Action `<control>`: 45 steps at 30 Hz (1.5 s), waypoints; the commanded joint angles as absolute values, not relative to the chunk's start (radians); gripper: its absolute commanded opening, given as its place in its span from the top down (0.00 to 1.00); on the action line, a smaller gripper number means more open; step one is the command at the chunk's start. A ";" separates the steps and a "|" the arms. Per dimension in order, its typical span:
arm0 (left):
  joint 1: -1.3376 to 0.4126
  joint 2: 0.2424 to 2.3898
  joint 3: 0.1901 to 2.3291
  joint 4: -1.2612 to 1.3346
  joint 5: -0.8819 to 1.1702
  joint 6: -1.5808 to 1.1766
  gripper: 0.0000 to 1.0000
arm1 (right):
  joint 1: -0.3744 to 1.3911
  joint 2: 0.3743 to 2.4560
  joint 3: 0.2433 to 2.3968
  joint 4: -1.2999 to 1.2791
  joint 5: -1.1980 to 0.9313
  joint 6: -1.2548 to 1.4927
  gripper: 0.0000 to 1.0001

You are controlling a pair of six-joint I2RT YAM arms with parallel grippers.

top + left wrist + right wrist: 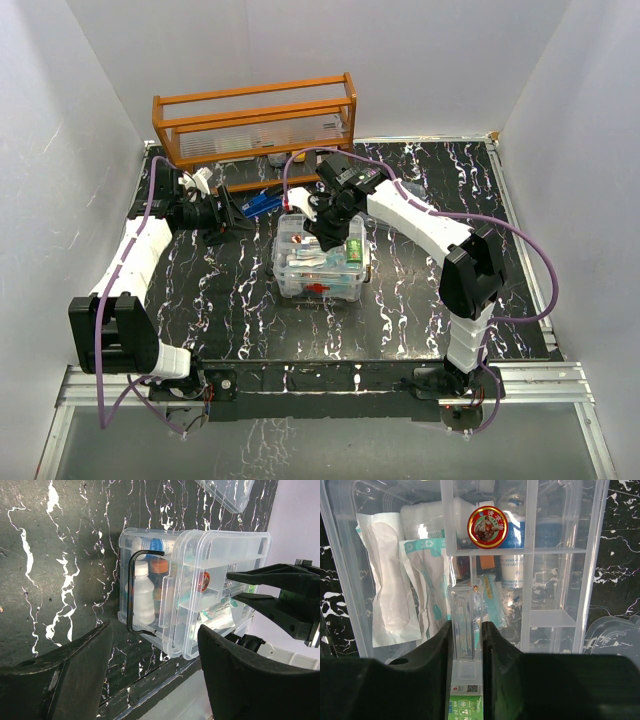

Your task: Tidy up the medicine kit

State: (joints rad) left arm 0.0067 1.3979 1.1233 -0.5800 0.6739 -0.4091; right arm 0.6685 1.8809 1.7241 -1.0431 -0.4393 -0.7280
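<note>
The medicine kit (320, 262), a clear box with a red front latch, stands mid-table with its divided tray (555, 550) in place. My right gripper (466, 627) hovers over the kit (335, 580), shut on a slim clear case (465, 605) that points down into the tray. One tray compartment holds a round red tin (488, 527). White pouches (390, 590) lie beside the tray. My left gripper (156, 645) is open and empty, left of the kit (150, 580) and apart from it, facing the dark handle (131, 592). In the top view the left gripper (235, 215) sits raised above the table.
An orange wooden rack (255, 125) stands at the back. A blue item (262, 203) lies between the left gripper and the kit. A clear plastic piece (227, 492) lies beyond the kit. White walls enclose the table on three sides.
</note>
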 commanded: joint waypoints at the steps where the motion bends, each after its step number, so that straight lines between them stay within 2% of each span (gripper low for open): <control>1: 0.008 1.386 1.114 -0.586 0.705 -0.411 0.33 | 0.677 1.849 1.716 -1.069 -0.480 -0.717 1.00; 15: 0.007 1.391 1.109 -0.579 0.710 -0.414 0.33 | 0.682 1.811 1.663 -1.051 -0.491 -0.694 1.00; 34: 0.008 1.400 1.114 -0.579 0.715 -0.414 0.33 | 0.684 1.807 1.667 -0.958 -0.395 -0.687 1.00; 45: 0.007 1.395 1.111 -0.580 0.714 -0.413 0.32 | 0.685 1.863 1.694 -1.010 -0.453 -0.727 0.99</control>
